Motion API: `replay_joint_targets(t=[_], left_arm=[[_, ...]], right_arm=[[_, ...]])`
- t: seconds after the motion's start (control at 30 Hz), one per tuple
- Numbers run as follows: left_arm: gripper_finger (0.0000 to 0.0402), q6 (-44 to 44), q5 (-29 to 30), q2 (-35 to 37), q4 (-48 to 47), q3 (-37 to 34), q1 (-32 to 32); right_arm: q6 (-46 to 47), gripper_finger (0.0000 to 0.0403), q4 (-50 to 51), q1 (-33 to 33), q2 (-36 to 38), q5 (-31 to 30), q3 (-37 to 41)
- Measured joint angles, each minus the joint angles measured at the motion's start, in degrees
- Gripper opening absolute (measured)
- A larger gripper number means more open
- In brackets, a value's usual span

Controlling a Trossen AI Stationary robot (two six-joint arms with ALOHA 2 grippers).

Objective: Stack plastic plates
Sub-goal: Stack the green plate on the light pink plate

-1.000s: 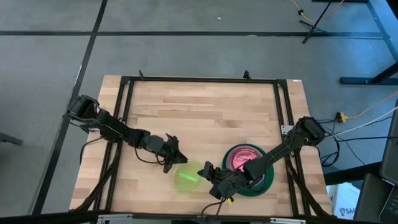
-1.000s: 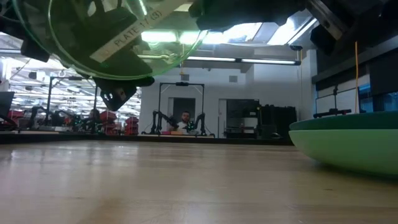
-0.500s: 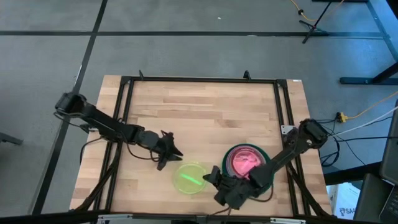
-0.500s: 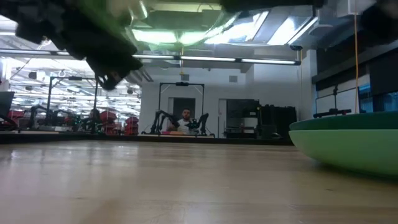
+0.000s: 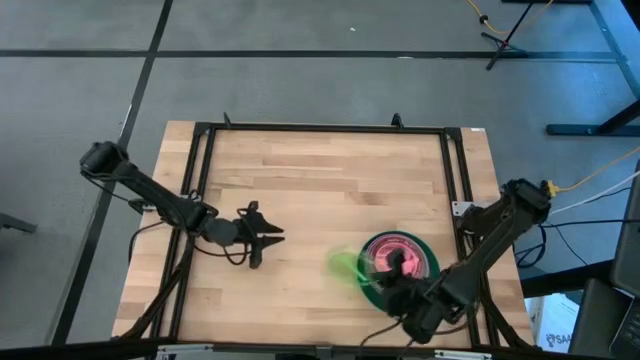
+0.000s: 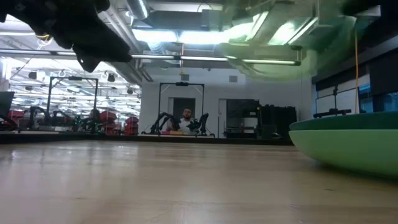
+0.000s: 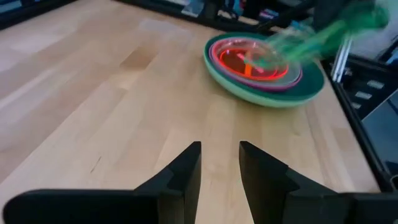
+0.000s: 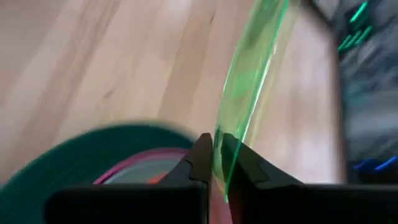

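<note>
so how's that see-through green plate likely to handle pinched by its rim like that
The translucent green plate looks thin, so probably light and slightly flexible. The right gripper grips only its rim, so it may pivot or slip. Shallow and round, it should nest on the stack rather than roll.

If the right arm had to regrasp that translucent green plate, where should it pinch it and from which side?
Probably the thin rim, as now: the right gripper is shut edge-on on the translucent green plate, one finger on each face. The plate is tilted in the air over the edge of the plate stack, so its edge is the only part thin enough to pinch. Come from the outer side, away from the stack.
</note>
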State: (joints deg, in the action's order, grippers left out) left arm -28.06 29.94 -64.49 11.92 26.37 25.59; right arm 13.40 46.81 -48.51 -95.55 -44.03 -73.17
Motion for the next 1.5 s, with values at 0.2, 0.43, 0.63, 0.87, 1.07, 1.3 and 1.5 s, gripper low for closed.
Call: replay_joint_targets(t=[0.2, 0.43, 0.63, 0.87, 1.07, 1.3, 1.5], left_arm=[[0.0102, 0.1, 1.0, -1.2, 0.9, 0.0, 1.2], [0.0102, 0.2, 1.1, -1.9, 1.1, 0.0, 1.3], [0.0102, 0.2, 1.1, -1.9, 1.9, 0.0, 1.2], [0.0102, 0.3, 1.1, -1.9, 2.0, 0.0, 0.9], [0.0102, 0.4, 0.7, -1.9, 2.1, 0.0, 0.9], [0.0102, 1.3, 0.1, -1.9, 2.4, 0.0, 0.7], [0.0102, 1.4, -6.7, -1.9, 3.4, 0.0, -0.9]], right_arm=[[28.3, 0.0023, 17.0, -0.6, 3.8, 15.3, 0.0], [39.3, 0.0023, 24.0, -0.6, 3.9, 26.7, 0.0], [41.4, 0.0025, 23.5, -0.6, 3.8, 25.3, 0.0], [43.8, 0.0089, 24.2, -0.6, 3.8, 25.2, 0.0], [41.3, 0.0157, 23.6, -0.5, 3.8, 25.7, 0.0], [37.1, 0.0178, 25.2, -0.5, 7.1, 19.0, 0.1], [37.6, 0.0173, 23.3, -0.5, 11.4, 17.5, 0.1]])
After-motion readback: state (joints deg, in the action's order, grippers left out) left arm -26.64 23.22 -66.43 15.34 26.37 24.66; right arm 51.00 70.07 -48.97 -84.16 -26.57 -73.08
